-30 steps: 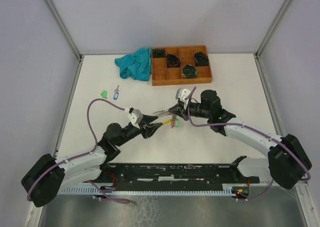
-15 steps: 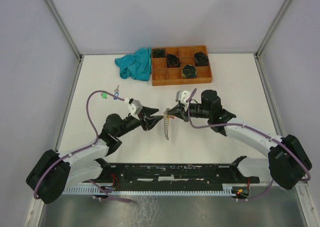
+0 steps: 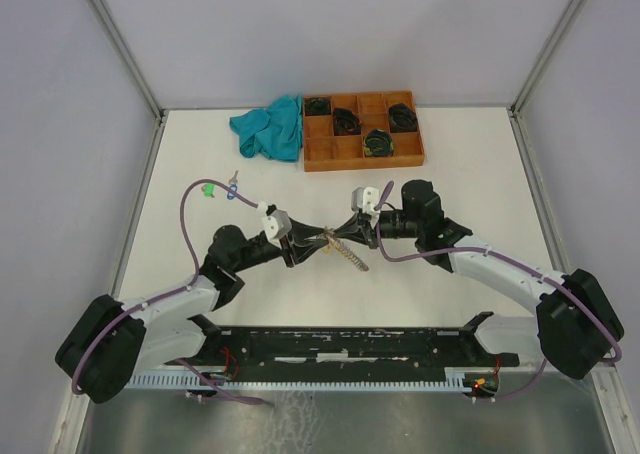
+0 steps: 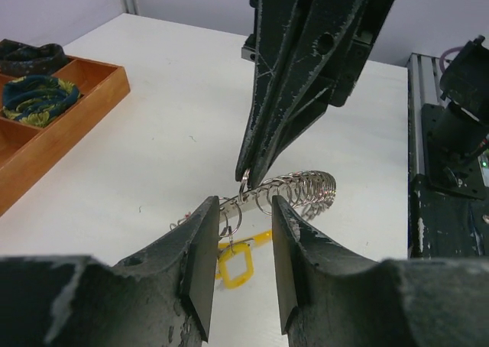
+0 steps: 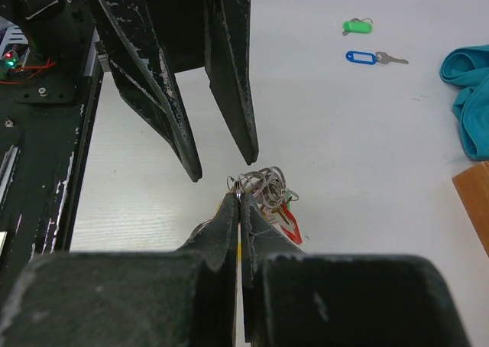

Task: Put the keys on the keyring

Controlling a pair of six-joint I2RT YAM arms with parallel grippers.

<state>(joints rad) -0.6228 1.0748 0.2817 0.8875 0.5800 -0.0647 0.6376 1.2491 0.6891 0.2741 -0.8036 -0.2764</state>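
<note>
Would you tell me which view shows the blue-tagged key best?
Right wrist: the blue-tagged key shows whole, tag and blade distinct. Top external shows only a tiny blue speck; left wrist misses it.

Ahead of left claw (image 3: pixel 303 242): right claw (image 3: pixel 340 236), keyring (image 3: pixel 353 257).

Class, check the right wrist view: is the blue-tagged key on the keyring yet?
No, the blue-tagged key lies beside the green-tagged key, well apart from the keyring.

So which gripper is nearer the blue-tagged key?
Left. The open left gripper sits between the blue-tagged key and the right gripper, which is farther off, shut on the keyring.
</note>
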